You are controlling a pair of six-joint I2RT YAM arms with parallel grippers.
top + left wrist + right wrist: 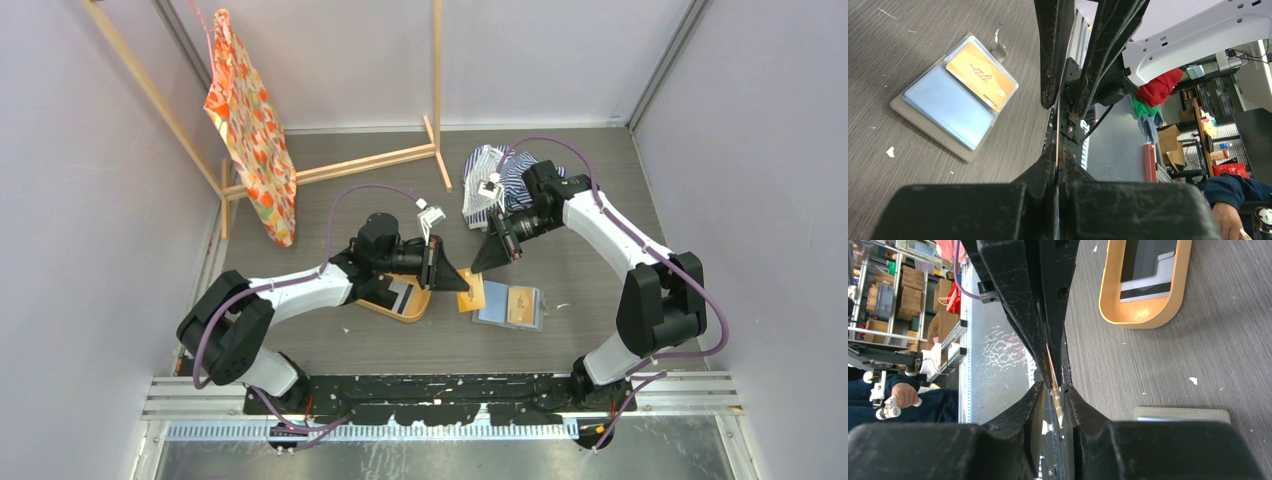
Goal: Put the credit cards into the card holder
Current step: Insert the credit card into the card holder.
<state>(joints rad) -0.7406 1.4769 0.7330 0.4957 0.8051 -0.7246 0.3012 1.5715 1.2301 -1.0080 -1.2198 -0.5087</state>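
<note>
The main danger now is in the passing of the orange card (470, 291), which is held between the two arms, well above the counter (590, 290) and just beside the card holder (943, 106). The left fingers (1048, 167) are clenched on one end of it. The right fingers (1038, 397) stand very close on both sides of the other end, but they do not press it yet and a small gap remains. If the left fingers let go before the right ones have a firm grip, the card can fall flat on the counter, where such a thin thing is probably hard to pick up. If both arms pull while both are clenched, the card can bend or slide crooked, and then it may not enter a narrow pocket. The tips of the two arms are also almost touching, so a small error could make them collide. The card is very thin and orange-tan; in the wrist views it shows only as a fine line. The card holder lies open and flat, grey at the border and pale blue inside, with a second card (980, 76) a little slanted on one half; I cannot tell if that one is fully tucked in. Dark and white cards (1143, 260) lie in the orange tray (1143, 320) near the left arm.
</note>
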